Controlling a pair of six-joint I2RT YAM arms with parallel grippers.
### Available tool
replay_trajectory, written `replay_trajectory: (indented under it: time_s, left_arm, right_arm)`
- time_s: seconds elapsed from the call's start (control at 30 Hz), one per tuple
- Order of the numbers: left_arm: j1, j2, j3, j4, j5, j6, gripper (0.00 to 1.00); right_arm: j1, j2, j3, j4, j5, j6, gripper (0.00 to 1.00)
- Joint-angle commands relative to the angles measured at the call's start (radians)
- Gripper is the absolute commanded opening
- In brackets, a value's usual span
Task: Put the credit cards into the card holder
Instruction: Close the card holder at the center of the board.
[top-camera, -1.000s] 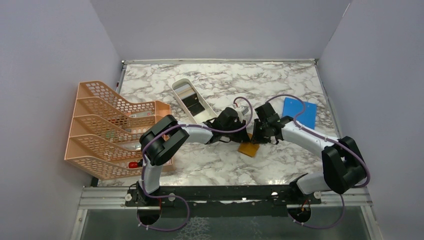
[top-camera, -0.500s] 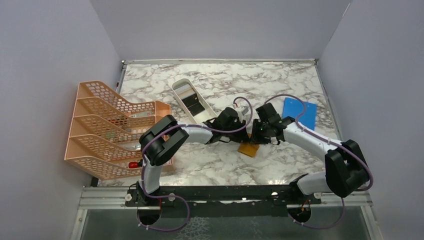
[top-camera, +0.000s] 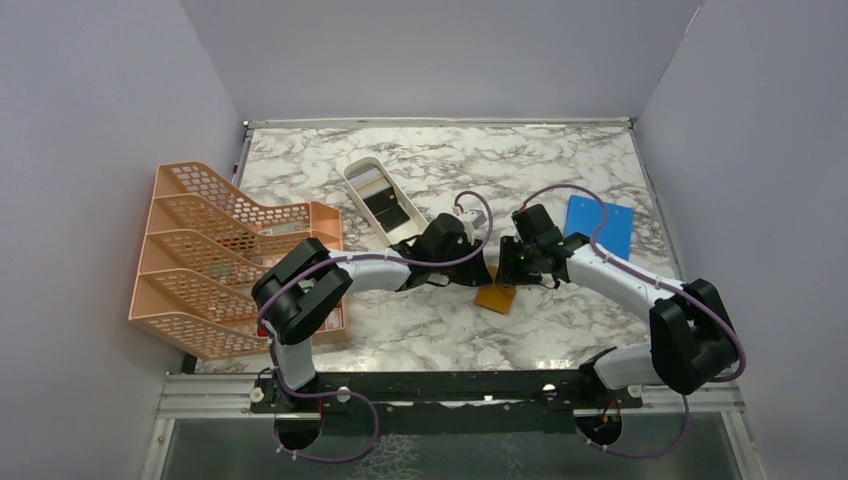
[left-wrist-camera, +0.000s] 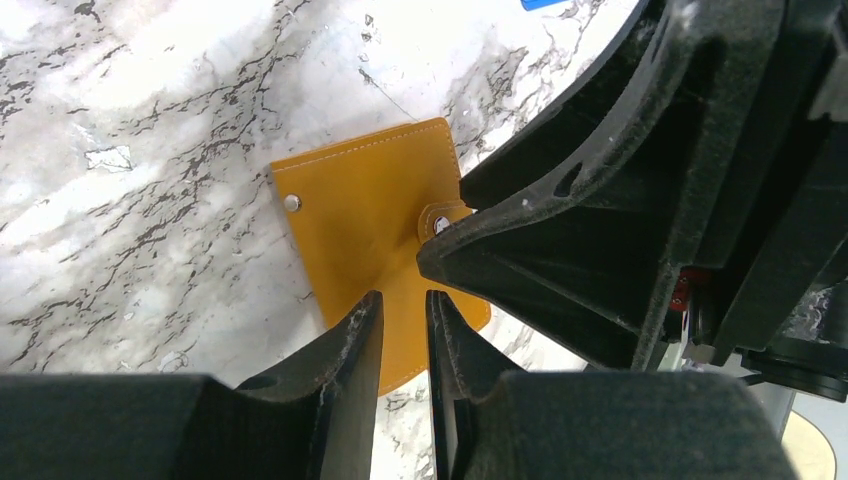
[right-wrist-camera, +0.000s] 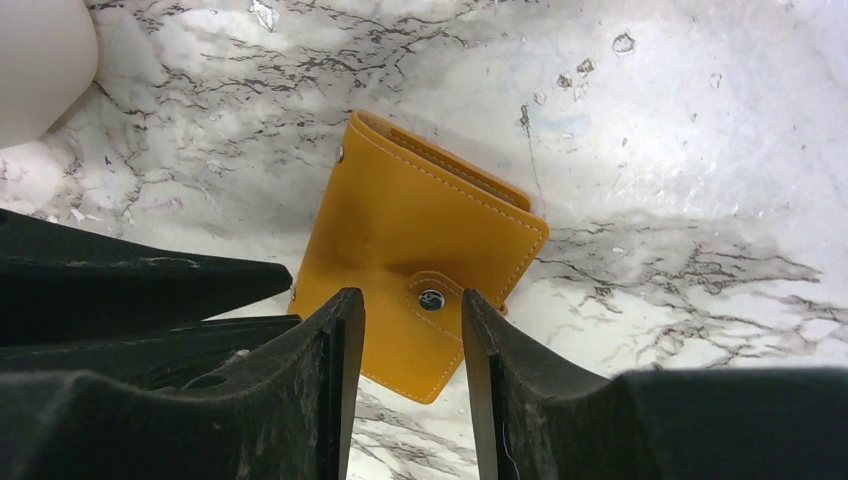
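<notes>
The orange-tan card holder (top-camera: 497, 297) lies folded and snapped shut on the marble table, also seen in the left wrist view (left-wrist-camera: 365, 225) and the right wrist view (right-wrist-camera: 420, 225). My left gripper (left-wrist-camera: 403, 300) hovers over its near edge, jaws a narrow gap apart with nothing between them. My right gripper (right-wrist-camera: 408, 298) stands open over the snap tab, holding nothing. Both grippers meet above the holder, the left (top-camera: 478, 272) and the right (top-camera: 508, 275). The credit cards, one black (top-camera: 392, 212) and one pale (top-camera: 369, 183), lie in the white tray (top-camera: 352, 172).
A peach mesh file rack (top-camera: 225, 260) stands at the left. A bright blue flat sheet (top-camera: 600, 225) lies behind the right arm. The white tray's end shows in the right wrist view's corner (right-wrist-camera: 40, 50). Grey walls close in three sides.
Both grippers have widened their jaws, the right more than the left. The left arm has drawn back a little to the left. The holder has stayed in place.
</notes>
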Motion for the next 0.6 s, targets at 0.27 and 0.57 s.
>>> replay_trajectory:
  time_s: [0.27, 0.57]
  left_arm:
    - [0.002, 0.004, -0.035, 0.019, 0.027, 0.005, 0.24]
    - [0.002, 0.009, -0.036, 0.021, 0.023, 0.010, 0.23]
  right_arm:
    - [-0.003, 0.072, 0.041, 0.064, -0.041, -0.091, 0.48]
    - [-0.002, 0.039, 0.014, 0.076, -0.110, -0.088, 0.45]
